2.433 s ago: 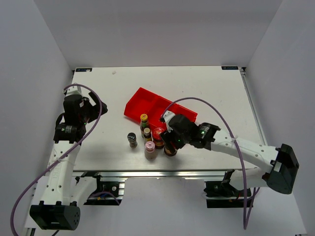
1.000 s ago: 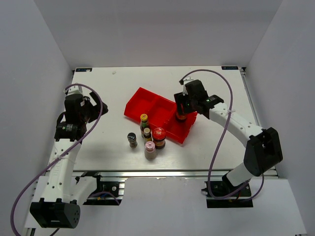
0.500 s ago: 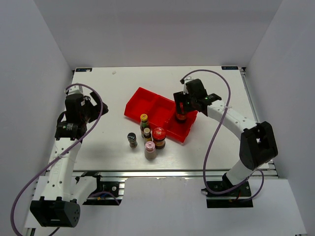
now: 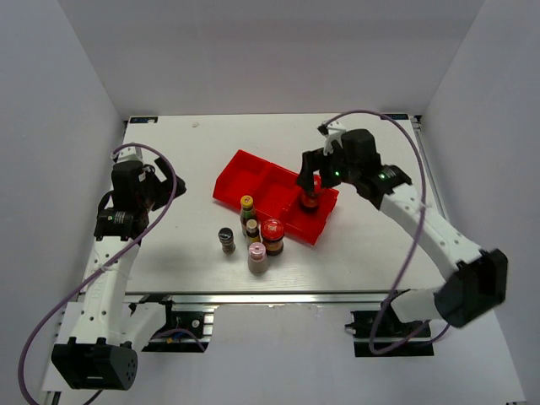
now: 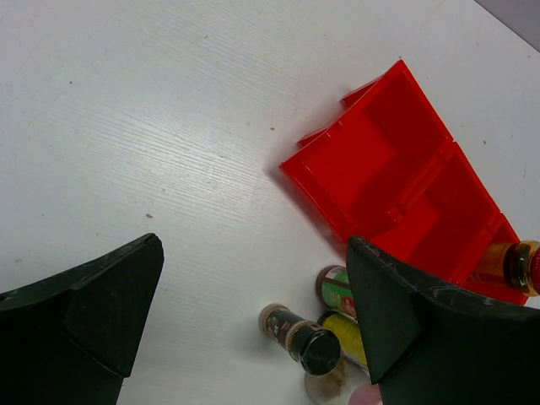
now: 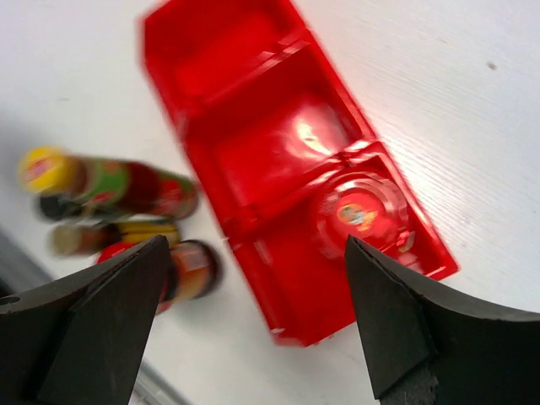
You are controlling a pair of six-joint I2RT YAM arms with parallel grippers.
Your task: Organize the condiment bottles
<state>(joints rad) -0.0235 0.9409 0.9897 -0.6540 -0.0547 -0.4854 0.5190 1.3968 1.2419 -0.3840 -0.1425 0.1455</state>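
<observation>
Red-lidded jar (image 4: 310, 202) stands in the right-end compartment of the tray (image 4: 242, 177) at centre frame; we see the right gripper (image 4: 311, 177) spread wide just above it, empty, and the left gripper (image 4: 169, 187) likewise at left. Five bottles (image 4: 252, 229) crowd below the tray, so a reach there could topple neighbours.

in the right wrist view blur smeared everything: the red-lidded jar (image 6: 363, 215) in the end compartment of the red tray (image 6: 261, 160) showed only a hazy lid, and the other bottles (image 6: 110, 181) ran together. in the left wrist view the right edge cut that jar, the bottom edge cut the pink-capped bottle (image 5: 361, 396), and a finger (image 5: 422, 321) of the left gripper (image 5: 253, 253) hid part of a yellow-capped bottle (image 5: 342, 331).
</observation>
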